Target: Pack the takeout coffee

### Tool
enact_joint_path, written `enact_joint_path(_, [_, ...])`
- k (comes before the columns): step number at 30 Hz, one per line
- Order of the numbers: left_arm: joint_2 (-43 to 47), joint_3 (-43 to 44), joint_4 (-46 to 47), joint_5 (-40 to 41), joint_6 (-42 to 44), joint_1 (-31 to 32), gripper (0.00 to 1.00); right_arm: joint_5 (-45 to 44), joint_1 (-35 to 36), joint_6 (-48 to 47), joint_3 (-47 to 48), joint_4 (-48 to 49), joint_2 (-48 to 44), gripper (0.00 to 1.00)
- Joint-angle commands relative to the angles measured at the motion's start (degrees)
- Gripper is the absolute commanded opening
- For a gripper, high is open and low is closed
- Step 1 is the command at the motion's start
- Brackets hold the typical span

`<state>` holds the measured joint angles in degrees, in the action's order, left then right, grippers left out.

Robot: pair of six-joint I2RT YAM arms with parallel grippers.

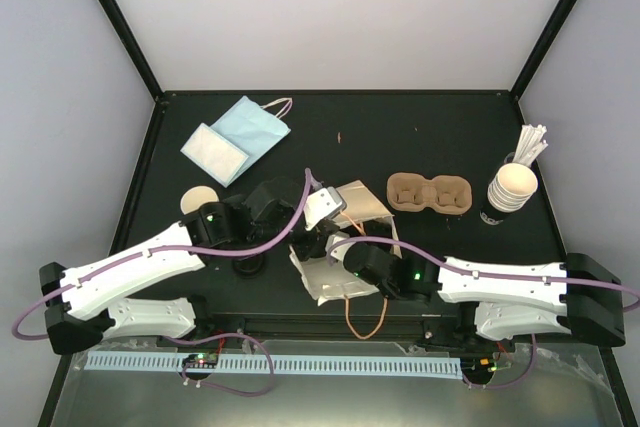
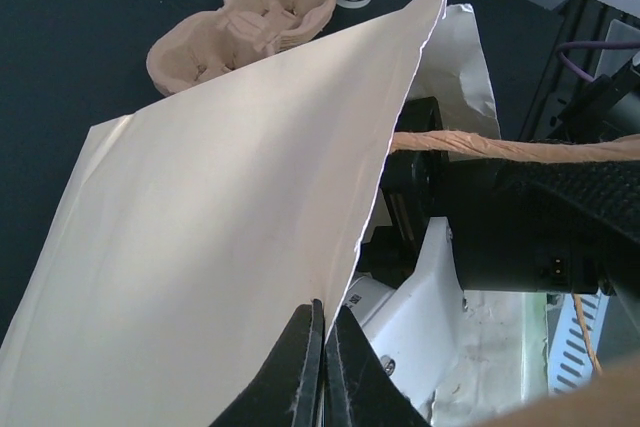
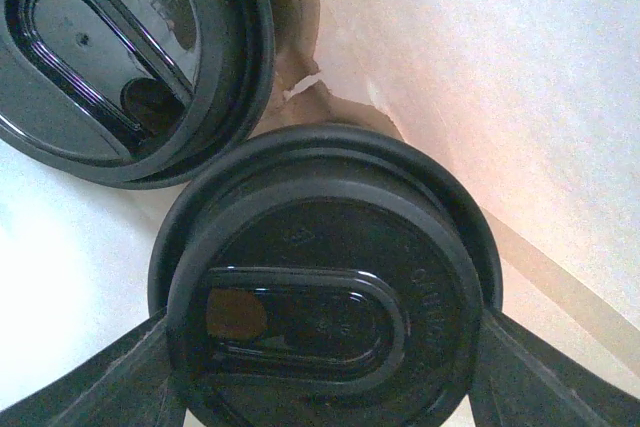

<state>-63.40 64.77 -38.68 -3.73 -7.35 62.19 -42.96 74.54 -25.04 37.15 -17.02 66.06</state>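
Clasping lidded cup (image 3: 325, 287), right end effector (image 3: 330, 372) spread wide.

Left arm (image 1: 130, 267), right arm (image 1: 510, 282): white shell links, black joint housings, green indicator lights. Purple cable (image 1: 240, 249) runs along each. Left gripper (image 2: 325, 312): matte black, tapered.

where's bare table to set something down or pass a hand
Free: back strip of table between blue bag and cup stack, behind the pulp carrier. Crowded: centre, left gripper pinching the paper bag, right gripper around a lidded cup inside.
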Motion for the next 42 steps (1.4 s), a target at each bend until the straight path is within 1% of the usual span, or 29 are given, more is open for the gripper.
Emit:
enact_joint_path(1, [-0.59, 2.64, 2.46, -4.95, -1.04, 0.21, 0.02, -2.28, -2.38, -0.01, 0.65, 5.86, 0.56, 0.55])
enact_joint_path(7, [-0.73, 2.88, 2.89, -6.69, -1.84, -0.60, 0.02, -2.54, -2.39, -0.80, 0.02, 7.40, 0.76, 0.55])
enact_joint_path(16, [-0.97, 4.67, 2.62, -11.78, -4.30, -2.37, 0.02, -0.49, -2.42, 0.98, 1.29, 3.55, 0.09, 0.55])
enact_joint_path(21, [-1.85, 6.52, 0.19, -14.49, -6.72, -3.43, 0.02, 2.60, -2.45, 3.74, 4.01, -3.76, -0.16, 0.55])
enact_joint_path(30, [-2.80, 8.50, -0.08, -24.88, -14.00, -5.92, 0.02, 11.44, -2.43, 9.62, 11.10, -20.01, -1.04, 0.52])
enact_joint_path(34, [-3.52, 8.45, 0.00, -29.83, -17.54, -7.86, 0.02, 15.89, -2.49, 12.80, 15.35, -29.26, -0.70, 0.52])
enact_joint_path(38, [-4.06, 8.14, 0.17, -35.49, -20.79, -10.11, 0.02, 22.55, -3.43, 14.69, 19.21, -35.82, -0.08, 0.52])
enact_joint_path(42, [-4.71, 7.84, -0.30, -40.88, -22.52, -12.63, 0.02, 28.95, -6.55, 14.92, 21.78, -38.83, 1.60, 0.52])
